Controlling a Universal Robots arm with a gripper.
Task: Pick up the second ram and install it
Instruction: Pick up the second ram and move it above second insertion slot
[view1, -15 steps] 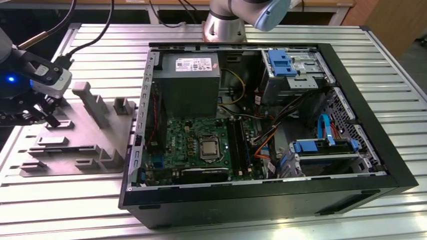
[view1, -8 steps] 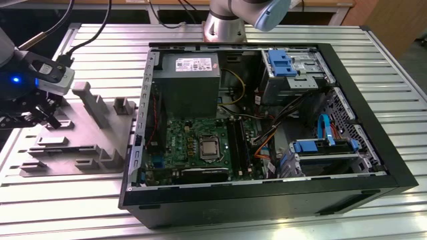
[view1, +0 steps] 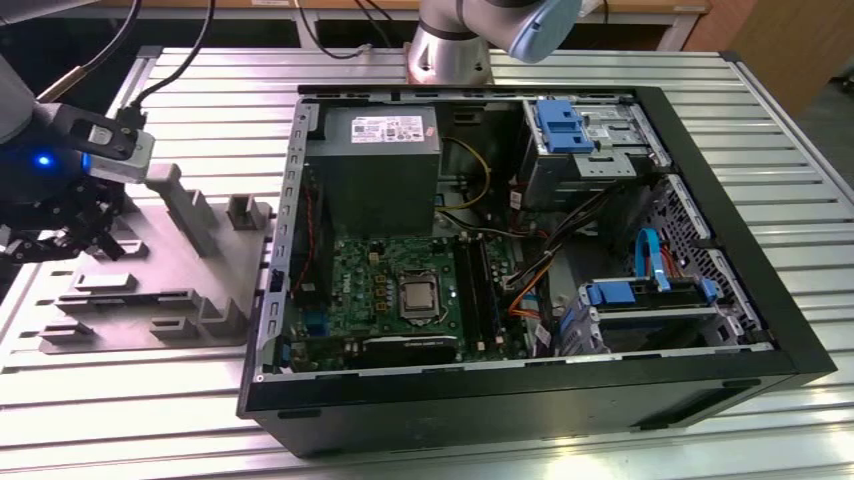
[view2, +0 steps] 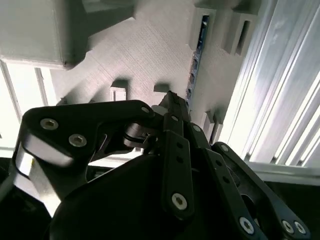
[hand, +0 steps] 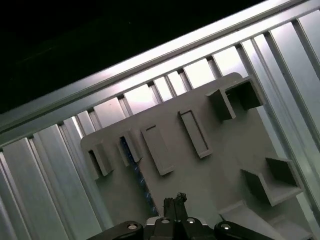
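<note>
claw (view2: 172, 100), seemingly closed and empty, is held over the grey fixture (view1: 200, 300) on the counter (view1: 120, 400); the second ram (view2: 198, 47) is seated edgewise in a fixture slot, just beside the claw tip.

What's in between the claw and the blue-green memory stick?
Only a bare strip of the grey holder plate. In both wrist views the claw hangs close to the second ram, nothing else between.

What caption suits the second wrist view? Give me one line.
Gripper above the grey holder plate, close to the memory stick standing on edge between its supports.
</note>
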